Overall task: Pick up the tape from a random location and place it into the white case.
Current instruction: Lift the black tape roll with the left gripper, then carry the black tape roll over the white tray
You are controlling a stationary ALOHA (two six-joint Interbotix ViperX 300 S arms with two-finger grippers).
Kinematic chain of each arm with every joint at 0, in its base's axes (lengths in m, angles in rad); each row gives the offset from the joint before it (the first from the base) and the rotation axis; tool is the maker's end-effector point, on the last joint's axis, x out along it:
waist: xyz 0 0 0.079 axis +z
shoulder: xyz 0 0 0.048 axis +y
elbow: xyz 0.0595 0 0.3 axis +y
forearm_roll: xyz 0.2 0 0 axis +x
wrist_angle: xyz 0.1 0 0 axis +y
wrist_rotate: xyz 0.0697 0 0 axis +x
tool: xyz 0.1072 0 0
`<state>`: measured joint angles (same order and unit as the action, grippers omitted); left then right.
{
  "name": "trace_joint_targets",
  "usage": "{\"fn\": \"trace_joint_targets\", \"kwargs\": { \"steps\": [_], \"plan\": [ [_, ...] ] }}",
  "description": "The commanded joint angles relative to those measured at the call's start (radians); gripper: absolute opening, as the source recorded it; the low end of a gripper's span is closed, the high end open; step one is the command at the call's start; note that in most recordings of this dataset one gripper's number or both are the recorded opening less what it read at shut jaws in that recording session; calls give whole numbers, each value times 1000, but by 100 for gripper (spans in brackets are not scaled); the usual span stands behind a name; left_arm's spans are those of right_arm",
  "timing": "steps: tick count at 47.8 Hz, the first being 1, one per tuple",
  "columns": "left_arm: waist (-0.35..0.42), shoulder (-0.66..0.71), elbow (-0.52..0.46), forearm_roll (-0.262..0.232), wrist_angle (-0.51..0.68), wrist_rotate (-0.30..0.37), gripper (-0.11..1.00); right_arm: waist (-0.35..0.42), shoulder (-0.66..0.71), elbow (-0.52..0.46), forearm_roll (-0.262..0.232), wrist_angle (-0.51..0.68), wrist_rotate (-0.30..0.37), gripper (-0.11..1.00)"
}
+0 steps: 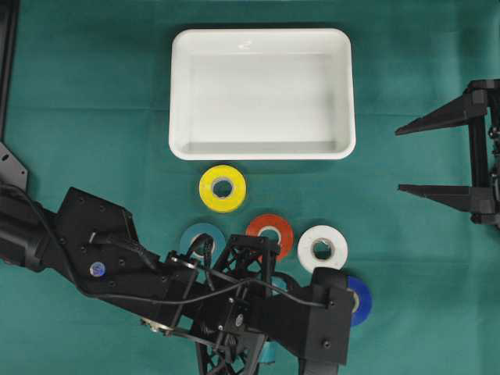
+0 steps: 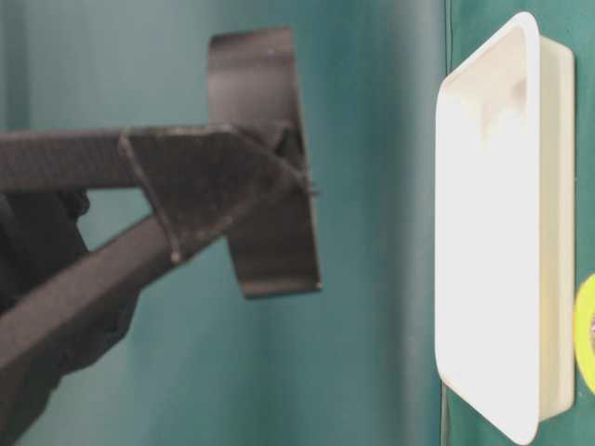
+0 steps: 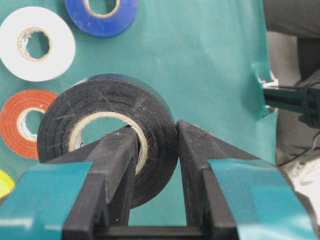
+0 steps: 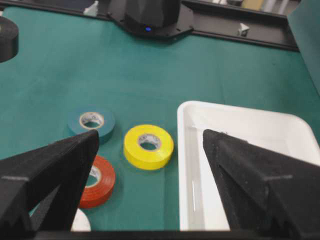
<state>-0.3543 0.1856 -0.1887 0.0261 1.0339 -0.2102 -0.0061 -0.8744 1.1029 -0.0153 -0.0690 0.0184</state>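
Black tape roll point(image 3: 107, 130) gripped by left gripper point(image 3: 152, 150); white case point(image 1: 262, 47) empty.

Left jaws are clamped on the roll's wall, one finger through the core, one outside; roll is held roughly level off the green cloth point(image 1: 94, 94), near its front edge. Right gripper point(image 1: 437, 156) is parked at the right edge, jaws spread wide, nothing held. White case is set toward the back edge, centre. Yellow point(image 1: 223, 187), teal point(image 1: 201, 238), orange point(image 1: 270, 232), white point(image 1: 323, 248) and blue point(image 1: 358, 300) rolls are laid flat between case and front edge.
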Motion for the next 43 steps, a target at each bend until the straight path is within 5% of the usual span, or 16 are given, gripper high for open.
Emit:
{"fn": "trace_joint_targets", "kwargs": {
  "steps": [1, 18, 43],
  "plan": [
    [2, -41, -17, 3, -3, 2, 19, 0, 3, -21, -2, -5, 2, 91],
    [107, -69, 35, 3, -9, 2, 19, 0, 6, -23, -2, 12, 2, 91],
    [397, -167, 195, 3, -81, 26, 19, 0, 6, -21, -2, 43, -2, 91]
  ]
}}
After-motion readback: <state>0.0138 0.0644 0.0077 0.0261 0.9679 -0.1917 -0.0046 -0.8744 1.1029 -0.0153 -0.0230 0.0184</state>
